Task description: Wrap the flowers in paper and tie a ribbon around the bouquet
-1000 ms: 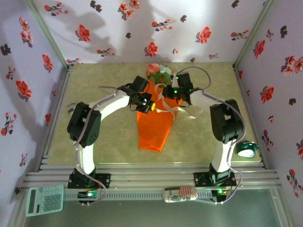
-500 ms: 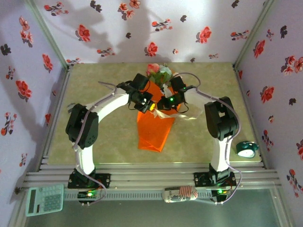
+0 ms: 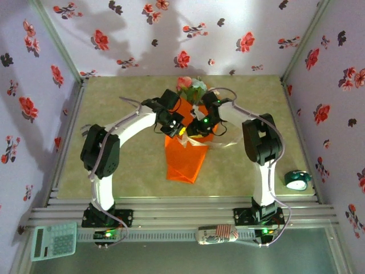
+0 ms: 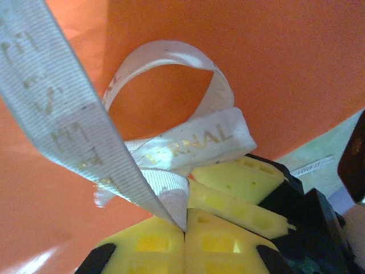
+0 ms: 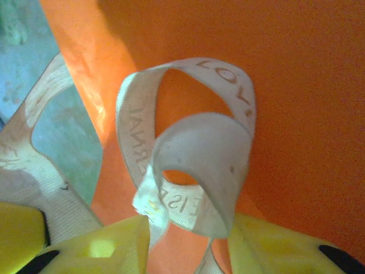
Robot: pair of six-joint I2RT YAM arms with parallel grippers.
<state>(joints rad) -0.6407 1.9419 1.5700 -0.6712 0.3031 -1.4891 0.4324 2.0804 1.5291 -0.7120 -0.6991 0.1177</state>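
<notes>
The bouquet (image 3: 183, 161) lay at the middle of the tabletop (image 3: 114, 165), running 6 to 12 o'clock. Its orange paper (image 4: 256, 68) was creased, with a folded near end. Both claws met over the middle of the wrap. The left claw (image 3: 175, 128), coming in from 9 o'clock, was closed on the ribbon (image 4: 188, 137), which was pinched in the seam between its yellow fingers (image 4: 222, 245). The right claw (image 5: 188, 240), coming in from 3 o'clock, stood with its fingers apart and a ribbon loop hanging between them, unclamped. The ribbon was whitish and woven, with faint printed letters. It curled in open loops against the paper, and one tail trailed toward 3 o'clock. At the far end, the pink and pale flowers (image 3: 191, 87) and green leaves poked out toward 12 o'clock.
</notes>
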